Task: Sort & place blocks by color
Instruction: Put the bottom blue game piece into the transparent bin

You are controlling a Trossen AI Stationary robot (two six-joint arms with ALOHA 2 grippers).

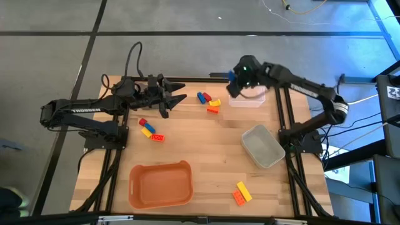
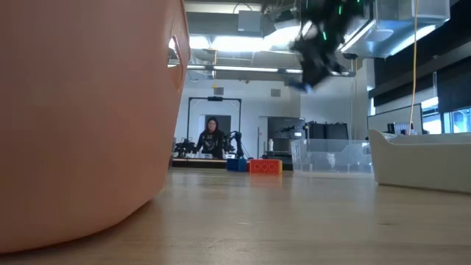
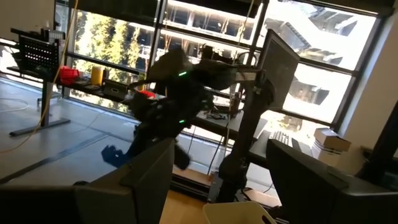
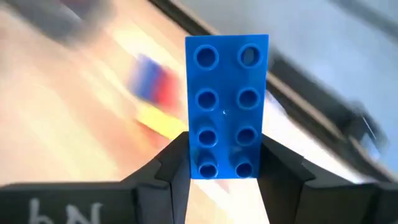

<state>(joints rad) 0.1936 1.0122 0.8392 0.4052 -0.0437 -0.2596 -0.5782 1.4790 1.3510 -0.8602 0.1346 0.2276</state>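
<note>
Now the right hand (image 4: pixel 225 163) is pinching a blue block (image 4: pixel 226 102) by one end; swinging could twist it loose before the clear bin (image 1: pixel 247 99) just beside it.

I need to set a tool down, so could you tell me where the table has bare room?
Bare wood lies between the orange bin and the grey bin, and along the left edge by the orange bin. The far middle is crowded: blocks, the left gripper, the clear bin, and the right gripper holding a blue block.
</note>
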